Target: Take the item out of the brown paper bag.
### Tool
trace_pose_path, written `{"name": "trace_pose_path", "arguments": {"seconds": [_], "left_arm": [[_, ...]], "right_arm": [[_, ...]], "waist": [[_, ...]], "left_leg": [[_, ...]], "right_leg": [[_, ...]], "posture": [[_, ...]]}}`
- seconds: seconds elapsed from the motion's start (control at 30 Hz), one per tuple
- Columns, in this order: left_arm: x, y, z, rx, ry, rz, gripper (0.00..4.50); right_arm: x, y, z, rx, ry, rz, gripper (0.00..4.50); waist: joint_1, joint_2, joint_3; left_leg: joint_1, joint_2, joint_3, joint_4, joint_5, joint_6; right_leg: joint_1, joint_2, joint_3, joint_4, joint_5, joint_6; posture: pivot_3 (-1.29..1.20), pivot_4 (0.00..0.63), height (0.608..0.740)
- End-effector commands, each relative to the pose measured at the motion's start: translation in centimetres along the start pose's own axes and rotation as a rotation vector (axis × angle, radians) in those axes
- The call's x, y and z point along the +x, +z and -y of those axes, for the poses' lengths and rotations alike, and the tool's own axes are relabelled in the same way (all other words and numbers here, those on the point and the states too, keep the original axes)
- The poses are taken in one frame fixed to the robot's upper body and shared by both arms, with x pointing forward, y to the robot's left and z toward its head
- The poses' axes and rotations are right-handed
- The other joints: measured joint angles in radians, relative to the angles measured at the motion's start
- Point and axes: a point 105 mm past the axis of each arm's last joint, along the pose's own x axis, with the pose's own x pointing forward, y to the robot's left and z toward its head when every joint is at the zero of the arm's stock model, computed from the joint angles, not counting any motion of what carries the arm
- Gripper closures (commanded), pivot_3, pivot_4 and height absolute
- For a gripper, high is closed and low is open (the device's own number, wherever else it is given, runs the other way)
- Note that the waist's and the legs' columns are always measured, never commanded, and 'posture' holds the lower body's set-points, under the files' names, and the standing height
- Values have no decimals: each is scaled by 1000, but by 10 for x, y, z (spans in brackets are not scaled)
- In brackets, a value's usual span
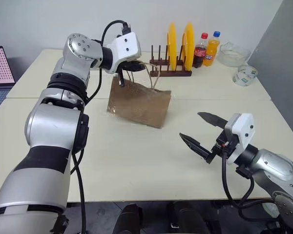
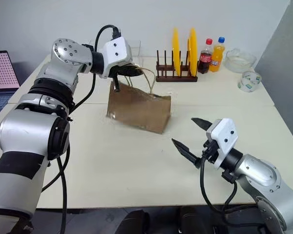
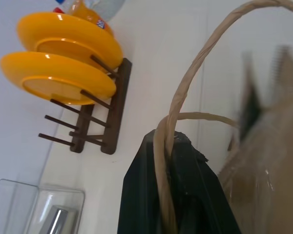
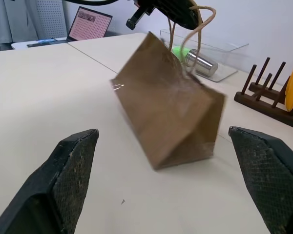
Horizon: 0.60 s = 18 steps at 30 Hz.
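Observation:
The brown paper bag [image 1: 139, 105] stands tilted on the middle of the table, its left side pulled up and its lower right edge on the tabletop. My left gripper [image 1: 136, 66] is above the bag's top, shut on both tan string handles [image 3: 176, 112], which run between its black fingers [image 3: 195, 195]. My right gripper [image 1: 190, 125] hovers open to the front right of the bag, apart from it, with nothing between its fingers [image 4: 73, 170]. The item is hidden.
A wooden rack with two yellow plates [image 1: 178, 46] stands behind the bag. Right of it are a cola bottle [image 1: 200, 50], an orange soda bottle [image 1: 211, 48], a glass bowl [image 1: 233, 53] and a tape roll [image 1: 245, 74]. A laptop [image 1: 0, 66] sits far left.

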Motion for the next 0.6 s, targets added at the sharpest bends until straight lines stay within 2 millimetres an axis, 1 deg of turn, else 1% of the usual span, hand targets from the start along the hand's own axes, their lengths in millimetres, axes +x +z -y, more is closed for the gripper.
{"name": "trace_pose_path", "arguments": {"seconds": [0.03,0.17,0.27,0.47,0.6], "left_arm": [[-10,31,-24,85,94,65,4480],[-7,23,-18,65,63,48,4480],[-7,16,-12,54,22,25,4480],[-13,7,-8,16,-33,-10,4480],[-18,1,-1,-29,-91,-19,4480]], "right_arm": [[2,8,-1,-29,-1,27,0],[4,10,-1,-37,-6,31,0],[8,12,4,-44,-32,39,0],[12,14,9,-50,-42,39,0],[14,14,10,-52,-36,40,0]], "waist": [[0,0,0],[0,0,0],[-1,0,0],[-1,0,0],[-1,0,0]], "left_leg": [[0,0,0,0,0,0],[0,0,1,0,0,0],[0,0,1,0,0,0],[0,0,0,1,0,0],[0,0,1,1,0,0]], "right_leg": [[0,0,0,0,0,0],[0,0,0,0,0,0],[0,0,0,1,0,0],[0,0,0,1,1,-1],[0,0,0,1,2,-3]], "posture": [[0,150,740],[0,150,740],[0,150,740],[0,150,740],[0,150,740]]}}
